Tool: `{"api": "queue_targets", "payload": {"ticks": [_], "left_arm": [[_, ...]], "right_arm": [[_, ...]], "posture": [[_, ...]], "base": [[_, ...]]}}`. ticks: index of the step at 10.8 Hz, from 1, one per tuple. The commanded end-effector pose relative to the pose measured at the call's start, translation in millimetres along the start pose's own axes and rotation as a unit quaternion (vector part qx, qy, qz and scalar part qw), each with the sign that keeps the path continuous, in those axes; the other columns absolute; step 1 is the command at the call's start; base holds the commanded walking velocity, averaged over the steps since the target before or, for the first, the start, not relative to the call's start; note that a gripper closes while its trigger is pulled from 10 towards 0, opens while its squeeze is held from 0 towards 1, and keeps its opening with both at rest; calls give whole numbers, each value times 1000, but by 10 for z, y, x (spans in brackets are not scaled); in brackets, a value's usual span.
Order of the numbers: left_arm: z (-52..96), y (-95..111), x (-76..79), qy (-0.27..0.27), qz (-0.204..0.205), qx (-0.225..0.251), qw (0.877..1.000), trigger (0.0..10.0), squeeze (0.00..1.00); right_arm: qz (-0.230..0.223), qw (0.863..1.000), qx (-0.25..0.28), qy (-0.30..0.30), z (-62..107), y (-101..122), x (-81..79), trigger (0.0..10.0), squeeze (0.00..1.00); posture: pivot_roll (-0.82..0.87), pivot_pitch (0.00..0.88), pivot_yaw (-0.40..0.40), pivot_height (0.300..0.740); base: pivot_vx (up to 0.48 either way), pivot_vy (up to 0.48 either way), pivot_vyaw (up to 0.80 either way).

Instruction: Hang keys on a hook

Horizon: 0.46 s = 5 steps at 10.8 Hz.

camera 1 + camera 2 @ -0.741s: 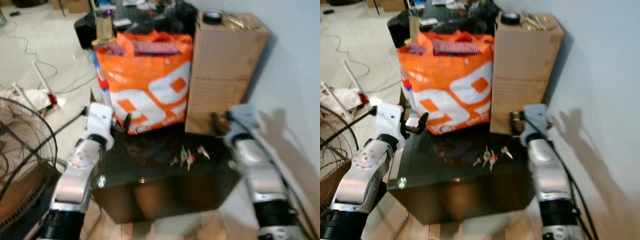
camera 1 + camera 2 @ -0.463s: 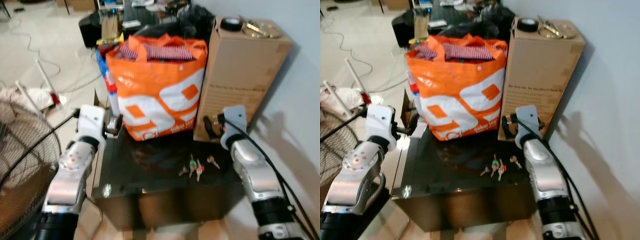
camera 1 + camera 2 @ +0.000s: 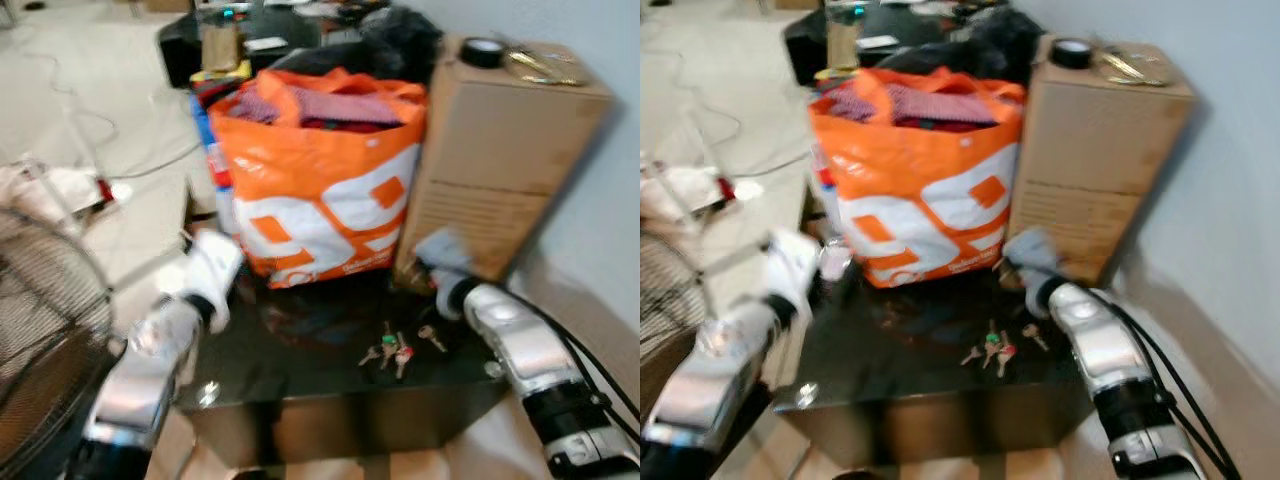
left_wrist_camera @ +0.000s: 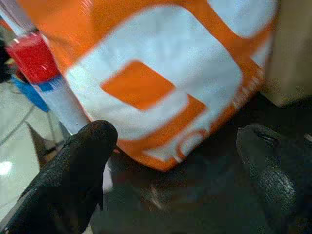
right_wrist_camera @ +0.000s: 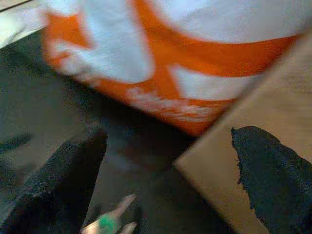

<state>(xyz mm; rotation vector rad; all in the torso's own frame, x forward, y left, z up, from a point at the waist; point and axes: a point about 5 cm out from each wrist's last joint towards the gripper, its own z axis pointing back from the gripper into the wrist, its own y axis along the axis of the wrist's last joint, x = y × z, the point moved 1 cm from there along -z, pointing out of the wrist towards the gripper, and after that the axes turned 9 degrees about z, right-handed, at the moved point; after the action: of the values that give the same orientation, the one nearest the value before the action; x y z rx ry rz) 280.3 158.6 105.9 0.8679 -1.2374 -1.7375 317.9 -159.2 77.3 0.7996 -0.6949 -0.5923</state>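
Lying on the dark glossy desk (image 3: 300,350), the keys (image 3: 392,348) form a small loose bunch with green and red tags, toward the near right part of the top and touched by neither tool. Behind them, at the far edge of the desk, stands an orange and white shopping bag (image 3: 320,190) stuffed with striped cloth, and just to its right a tall cardboard box (image 3: 500,170) with a roll of black tape (image 3: 482,51) on its lid.

At the right side of the desk, the right tool (image 5: 165,170) hangs above the top near the foot of the box, just far of the keys. Its two black fingers (image 5: 63,180) are spread wide with nothing between them; in the right wrist view a green-tagged key (image 5: 108,223) shows below the gap, with the bag's lower corner and the box edge beyond.

By the desk's left edge, the left tool (image 4: 170,165) is near the bag's lower left corner. Its fingers (image 4: 78,170) are likewise wide apart and empty, facing the bag's orange and white print.

Left of the desk, a wire fan guard (image 3: 40,330) stands on the pale floor (image 3: 100,120), where thin cables trail. Both head views are blurred.
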Motion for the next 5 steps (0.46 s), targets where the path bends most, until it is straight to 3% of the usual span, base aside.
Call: {"api": "queue_targets", "payload": {"ticks": [1,3,5], "left_arm": [[47,7,33,-31,-19,-9,999,10000,1000],[190,-142,109,-94,-43,-60,993,10000,1000],[293,-198,189,-140,-54,-85,985,10000,1000]], "right_arm": [[16,999,-5,33,-3,40,25,10000,0],[33,996,14,84,-96,142,-73,10000,0],[13,996,22,86,-224,108,-157,10000,0]], "posture": [[-43,0,-24,740],[0,0,-66,740],[-31,0,-17,740]], "base": [[0,0,0],[0,0,0],[0,0,0]]}}
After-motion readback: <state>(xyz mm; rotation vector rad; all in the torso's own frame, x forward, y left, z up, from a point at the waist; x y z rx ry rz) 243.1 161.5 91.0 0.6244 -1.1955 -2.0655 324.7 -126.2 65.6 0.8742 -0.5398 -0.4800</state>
